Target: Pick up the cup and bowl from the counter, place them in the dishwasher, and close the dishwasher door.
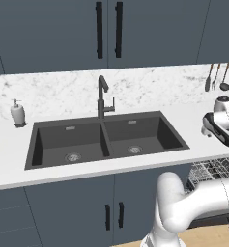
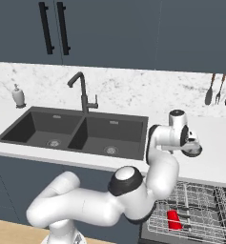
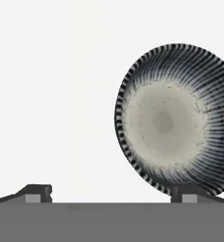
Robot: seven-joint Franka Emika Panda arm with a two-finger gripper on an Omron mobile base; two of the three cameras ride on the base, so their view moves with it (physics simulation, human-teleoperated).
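- Right now I see the gripper [image 3: 111, 194] with its jaws spread wide and nothing between them, pointing straight down at the counter [image 3: 52, 94].
- On the hand view, the two fingertips [image 3: 38, 193] stand well apart at the bottom; the one on the right side of that view sits at the near edge of the bowl [image 3: 175, 118], though I can't tell whether it touches the rim.
- That bowl lies upright on the white counter, off to the right of that view rather than centred between the jaws; it has a pale centre and dark radiating stripes out to the rim.
- From the right base view, I have the hand hovering just above the bowl [image 2: 193, 151], which peeks out as a dark disc under the wrist, on the counter [image 2: 214, 157] to the right of the sink [image 2: 76, 131].
- Below the counter edge the dishwasher [image 2: 190, 214] stands open with its wire rack pulled out, and the red cup [image 2: 173, 220] lies in that rack.
- From the left base view, the rack of the dishwasher [image 1: 210, 172] shows past the arm at the right edge.
- Farther out: a dark faucet [image 1: 103, 96] behind the sink [image 1: 106, 137], a soap bottle [image 1: 18, 113] on the counter [image 1: 9, 154] at the left, and utensils [image 2: 218, 90] hanging on the marble wall.
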